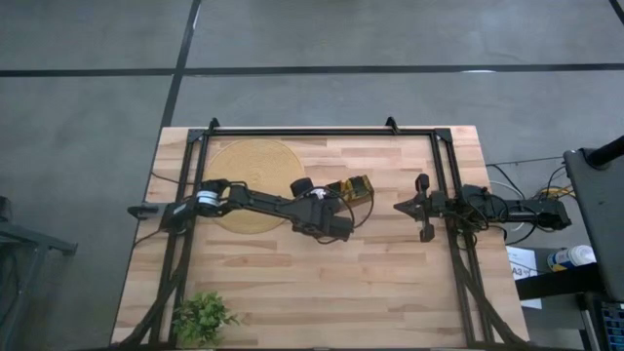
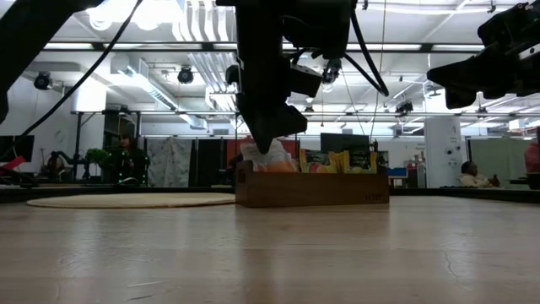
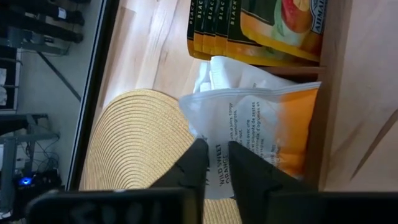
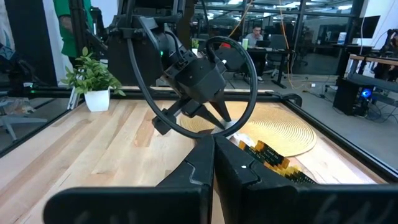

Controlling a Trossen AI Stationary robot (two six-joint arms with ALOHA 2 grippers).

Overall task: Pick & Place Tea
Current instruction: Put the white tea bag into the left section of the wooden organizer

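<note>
A brown wooden tray (image 1: 357,183) stands at the table's middle, beside a round woven mat (image 1: 244,180). Green-and-yellow tea sachets (image 3: 261,25) stand in it. A white-and-orange tea sachet (image 3: 267,118) sits in the tray's end compartment nearest the mat. It leans against more white sachets behind it. My left gripper (image 3: 217,155) slants down over this sachet's upper edge, its fingers a narrow gap apart. In the low view the left gripper (image 2: 268,139) hangs just above the tray's (image 2: 312,190) left end. My right gripper (image 4: 213,140) waits shut at the table's right side, holding nothing. My left gripper's fingers (image 3: 193,165) stand on either side of the white-and-orange sachet's printed white edge (image 3: 219,134), coming down at a slant from the table's front side. I cannot tell whether they touch it. The sachet sits in the tray compartment, tilted.
The woven mat (image 3: 137,143) lies right next to the tray's end. A small leafy plant (image 1: 203,317) stands at the near left corner. A black frame (image 1: 322,130) runs along the far edge and both sides. Bare wood lies in front of the tray.
</note>
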